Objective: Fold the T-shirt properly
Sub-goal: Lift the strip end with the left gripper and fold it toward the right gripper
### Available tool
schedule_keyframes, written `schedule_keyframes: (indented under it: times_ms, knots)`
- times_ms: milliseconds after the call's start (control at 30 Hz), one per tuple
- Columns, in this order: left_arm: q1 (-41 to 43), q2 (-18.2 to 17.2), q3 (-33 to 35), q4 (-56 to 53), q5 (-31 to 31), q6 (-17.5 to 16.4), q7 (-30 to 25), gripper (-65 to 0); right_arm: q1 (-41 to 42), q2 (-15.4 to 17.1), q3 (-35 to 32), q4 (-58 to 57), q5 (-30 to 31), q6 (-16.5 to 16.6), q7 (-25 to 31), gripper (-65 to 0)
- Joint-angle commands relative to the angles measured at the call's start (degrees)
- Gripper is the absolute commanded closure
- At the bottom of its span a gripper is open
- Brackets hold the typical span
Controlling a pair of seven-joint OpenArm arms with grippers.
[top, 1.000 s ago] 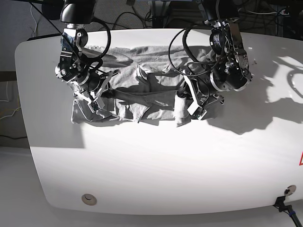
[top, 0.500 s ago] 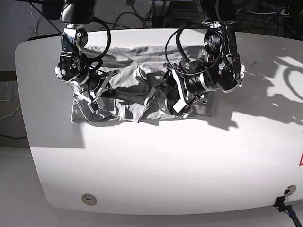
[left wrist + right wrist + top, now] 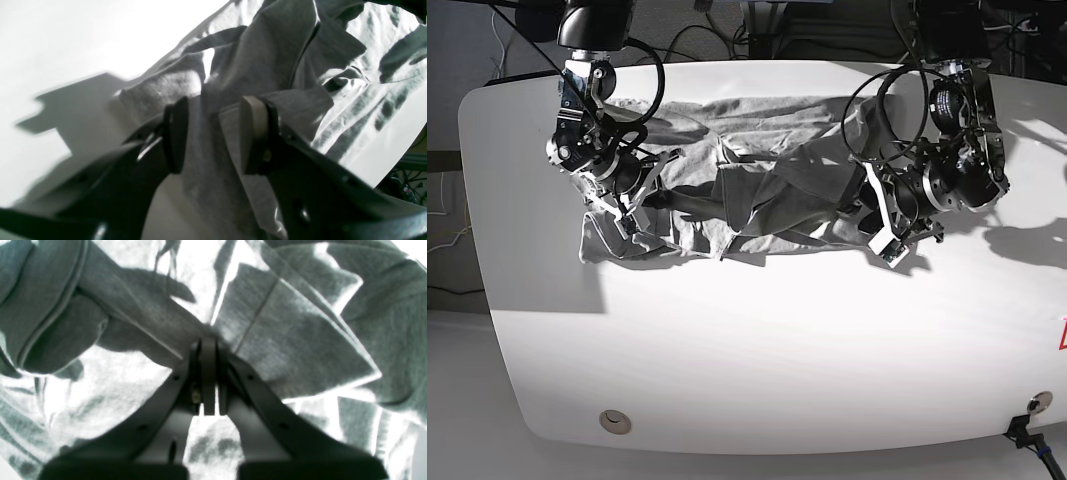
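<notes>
Across the far half of the white worktop (image 3: pixel 757 350) the T-shirt (image 3: pixel 757 200) lies bunched, right end effector (image 3: pixel 208 346) clenched on a fold, left end effector (image 3: pixel 213 136) parted well above cloth; probably best re-pinch an edge, pull flat

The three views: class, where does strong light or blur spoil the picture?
Base view: hard light throws sharp arm shadows on the white table. Left wrist view: the table is blown out white, the near left gripper soft and dark. Right wrist view: glare bleaches patches of the T-shirt; the right gripper is a silhouette.
</notes>
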Motion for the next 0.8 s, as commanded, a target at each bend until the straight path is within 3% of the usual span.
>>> schedule_keyframes:
  times_ms: [0,200,667,767]
  knots:
    - [1.11,-0.45,-0.1,0.87,-0.59,-0.12,-0.75,-22.4,0.02,0.2,-0.05,0.07,-1.55,-0.18,-2.59,0.0]
    - [3.57,0.17,-0.1,0.87,6.54,-0.12,-0.83,-22.3,0.02,0.2,-0.05,0.07,-1.55,-0.18,-2.59,0.0]
    - [3.66,3.59,0.17,-10.56,6.1,-0.12,-3.82,-22.3,-0.33,-0.6,-0.05,0.07,-1.55,-0.18,-2.59,0.0]
    - [3.92,4.74,0.26,-10.56,2.58,-0.12,-3.82,-22.3,-0.68,-0.6,-0.05,0.07,-1.55,-0.18,-2.59,0.0]
